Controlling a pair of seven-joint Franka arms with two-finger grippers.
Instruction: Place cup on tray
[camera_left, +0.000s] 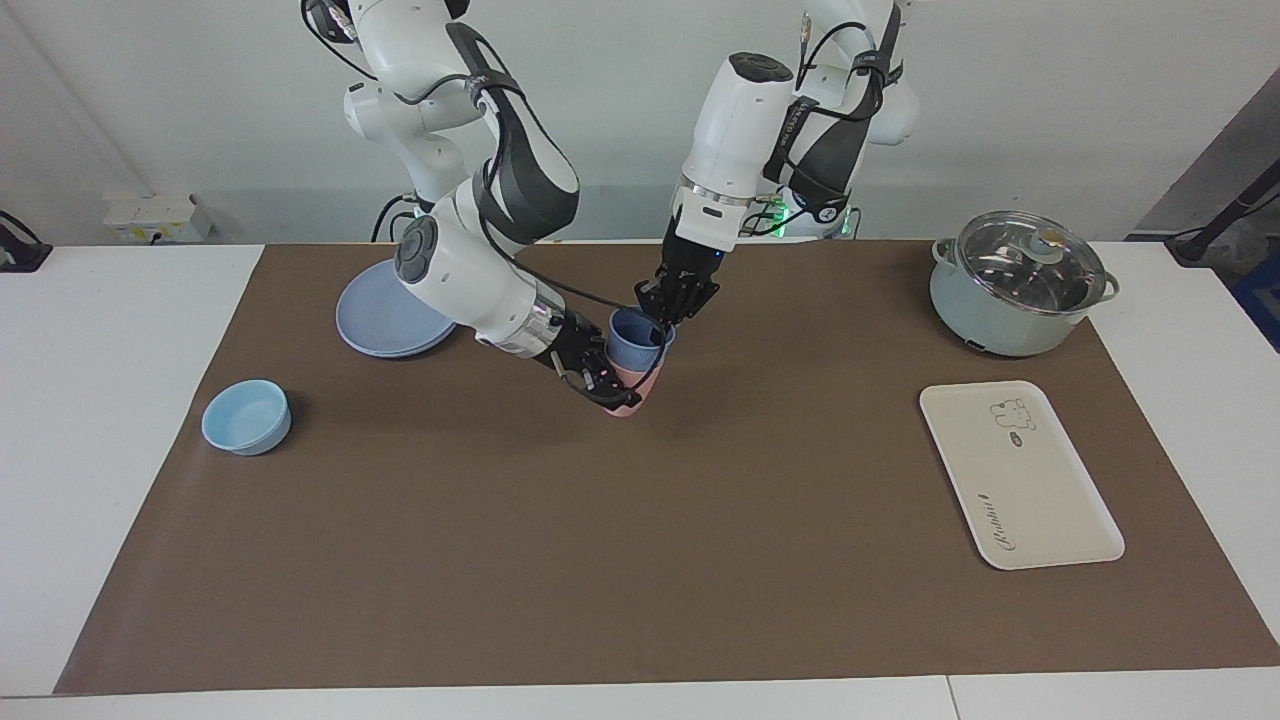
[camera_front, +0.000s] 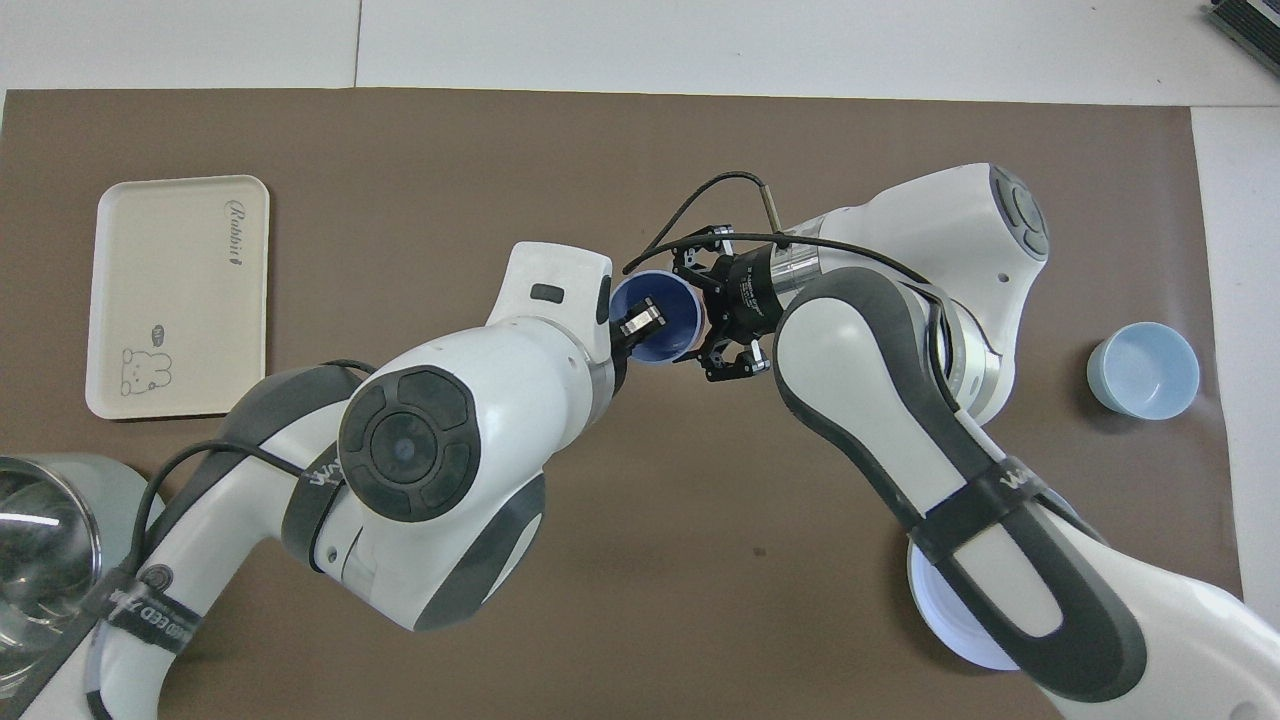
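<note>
The periwinkle-blue cup (camera_left: 632, 342) sits nested inside a pink cup (camera_left: 632, 392) held up above the brown mat, in the middle of the table and close to the robots. It also shows from above in the overhead view (camera_front: 668, 322). My left gripper (camera_left: 660, 322) is shut on the blue cup's rim, with one finger (camera_front: 640, 322) inside it. My right gripper (camera_left: 613, 390) holds the pink cup from the side and low down. The cream tray (camera_left: 1020, 475) with the bear drawing lies bare toward the left arm's end of the table, and shows in the overhead view too (camera_front: 180, 290).
A round blue plate (camera_left: 385, 315) lies near the right arm's base. A light-blue bowl (camera_left: 246, 416) stands toward the right arm's end. A pot with a glass lid (camera_left: 1015, 285) stands close to the tray, nearer to the robots.
</note>
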